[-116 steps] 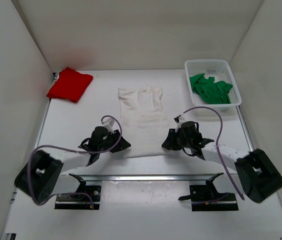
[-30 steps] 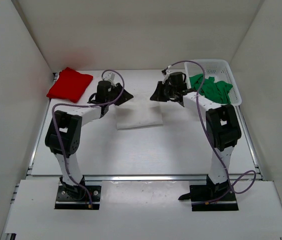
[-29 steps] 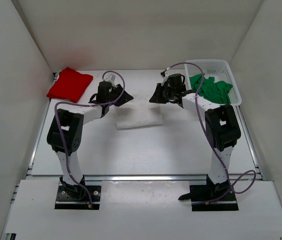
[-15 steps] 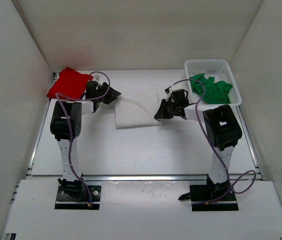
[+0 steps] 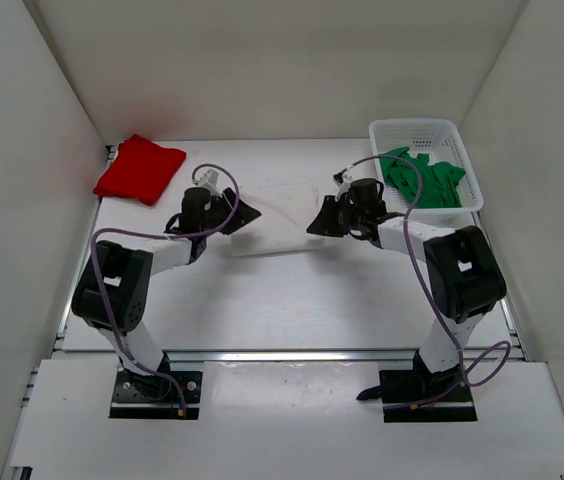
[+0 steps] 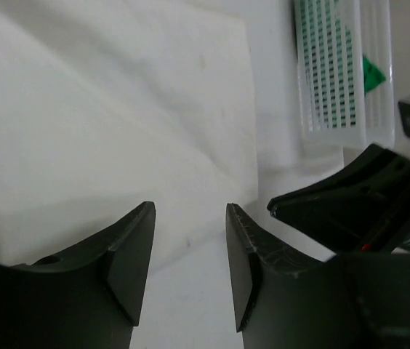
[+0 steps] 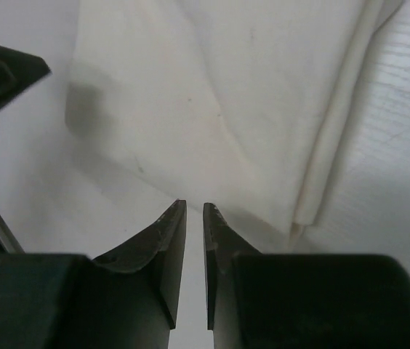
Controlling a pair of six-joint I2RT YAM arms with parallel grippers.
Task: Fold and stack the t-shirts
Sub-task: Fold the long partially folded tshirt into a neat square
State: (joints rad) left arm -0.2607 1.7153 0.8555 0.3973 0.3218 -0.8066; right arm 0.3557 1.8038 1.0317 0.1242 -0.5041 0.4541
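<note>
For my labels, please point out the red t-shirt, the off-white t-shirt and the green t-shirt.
red t-shirt (image 5: 139,169): top external view, middle of the folded cloth.
off-white t-shirt (image 5: 280,222): top external view, centre of the cloth between the arms.
green t-shirt (image 5: 424,178): top external view, crumpled cloth inside the basket.

My left gripper (image 5: 243,213) sits at nine o'clock of the folded shirt (image 5: 280,222), my right gripper (image 5: 319,222) at its three o'clock. A second shirt (image 5: 140,168) lies at ten o'clock on the table (image 5: 292,300). The third shirt (image 5: 422,178) lies in the basket (image 5: 467,165) at two o'clock.
</note>
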